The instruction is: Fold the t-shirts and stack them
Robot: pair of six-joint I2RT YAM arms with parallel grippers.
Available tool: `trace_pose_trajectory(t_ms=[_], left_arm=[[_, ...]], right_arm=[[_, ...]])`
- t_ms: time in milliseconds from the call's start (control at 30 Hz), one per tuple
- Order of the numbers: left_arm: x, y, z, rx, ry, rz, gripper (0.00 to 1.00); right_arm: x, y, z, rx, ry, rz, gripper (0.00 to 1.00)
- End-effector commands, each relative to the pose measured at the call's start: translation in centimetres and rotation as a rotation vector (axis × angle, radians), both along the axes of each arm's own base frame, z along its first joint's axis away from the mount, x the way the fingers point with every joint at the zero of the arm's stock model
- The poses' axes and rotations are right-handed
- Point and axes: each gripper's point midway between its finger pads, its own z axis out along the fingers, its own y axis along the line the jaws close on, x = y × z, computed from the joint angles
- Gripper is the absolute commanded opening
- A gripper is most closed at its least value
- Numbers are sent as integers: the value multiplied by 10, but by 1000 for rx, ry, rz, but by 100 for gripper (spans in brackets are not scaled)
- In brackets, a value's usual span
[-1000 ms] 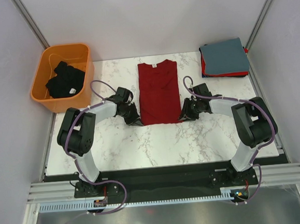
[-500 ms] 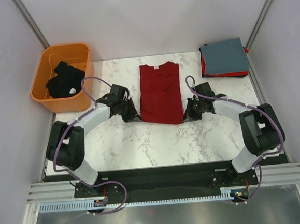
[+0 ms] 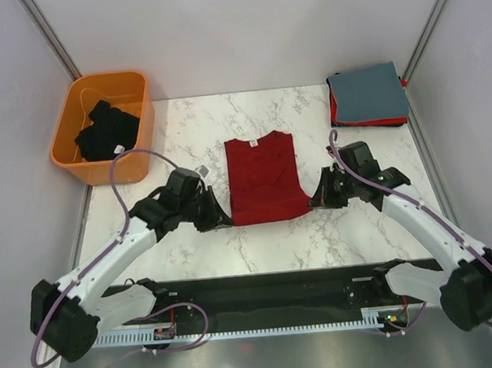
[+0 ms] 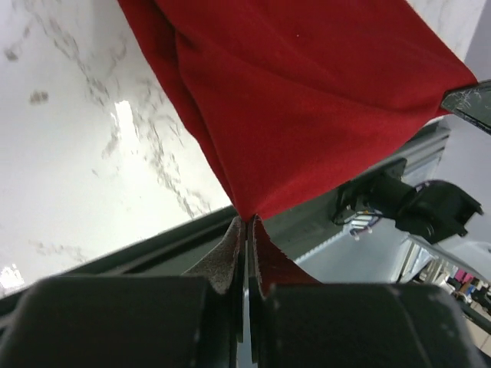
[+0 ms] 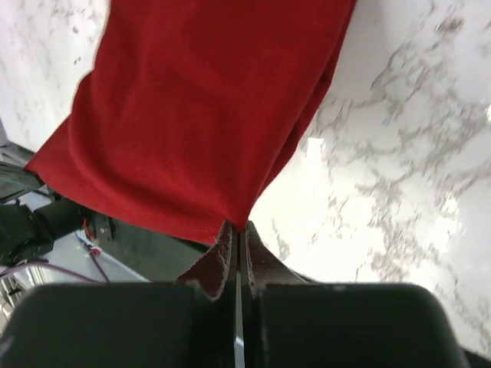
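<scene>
The dark red t-shirt (image 3: 264,176) lies lengthwise on the marble table, collar at the far end, its near hem lifted. My left gripper (image 3: 222,220) is shut on the shirt's near left corner (image 4: 247,216). My right gripper (image 3: 316,202) is shut on the near right corner (image 5: 238,224). The red cloth hangs from both pinches in the wrist views. A black t-shirt (image 3: 105,129) lies crumpled in the orange basket (image 3: 74,159). A folded grey-blue shirt (image 3: 367,93) tops a folded red one (image 3: 336,113) at the back right.
The orange basket stands off the table's back left corner. The folded stack sits at the back right corner. The white marble table (image 3: 181,121) ends at a dark front rail (image 3: 271,284). Grey walls close in both sides.
Both grippers have pulled the shirt's near hem toward the front edge and lifted it; the whole shirt slid nearer. Both arms have drawn back and up, their elbows swung outward.
</scene>
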Motion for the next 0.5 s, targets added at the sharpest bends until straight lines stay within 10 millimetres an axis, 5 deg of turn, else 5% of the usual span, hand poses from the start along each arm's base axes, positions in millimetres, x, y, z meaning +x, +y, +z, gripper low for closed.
trace_pose_trajectory(t_ms=[0, 167, 300, 467], left_arm=[[-29, 15, 11, -2, 36, 67, 2], [-52, 17, 37, -83, 43, 84, 2], [-45, 17, 59, -95, -2, 103, 2], [-18, 8, 75, -38, -44, 91, 2]], right_arm=[[-36, -12, 5, -34, 54, -23, 0], [-67, -2, 19, 0, 53, -7, 0], [-49, -3, 57, 5, -37, -58, 0], [-18, -5, 71, -119, -69, -30, 0]])
